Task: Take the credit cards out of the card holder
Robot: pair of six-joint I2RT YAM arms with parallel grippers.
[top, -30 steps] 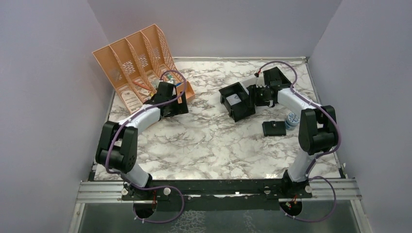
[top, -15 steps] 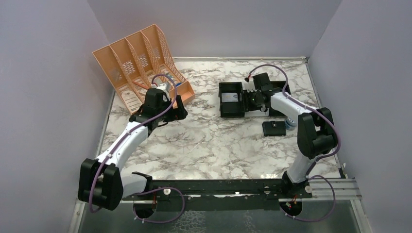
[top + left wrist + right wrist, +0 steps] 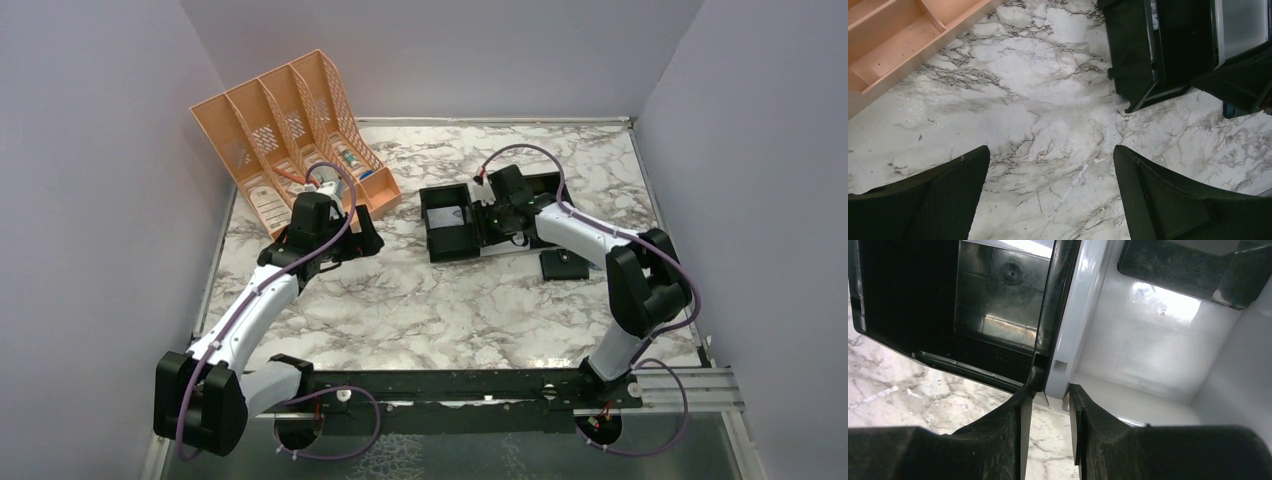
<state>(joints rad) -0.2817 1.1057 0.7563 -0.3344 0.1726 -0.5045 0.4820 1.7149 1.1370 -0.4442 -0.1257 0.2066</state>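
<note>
- Toward the far right of the table [image 3: 420, 300], the right gripper [image 3: 1048, 402] is pressed onto a black-and-white tray [image 3: 452, 251]. Its fingertips are clamped on either side of the wall between the black compartment and the white one.
- The card holder [image 3: 563, 264] is laid flat on the marble, near the tray's near side and just beside the right forearm. It is touched by neither gripper.
- The left gripper [image 3: 1050, 200] is held spread wide above bare marble, with nothing between its fingers.
- An orange file organiser [image 3: 290, 135] is seen close by, at the far left.
</note>
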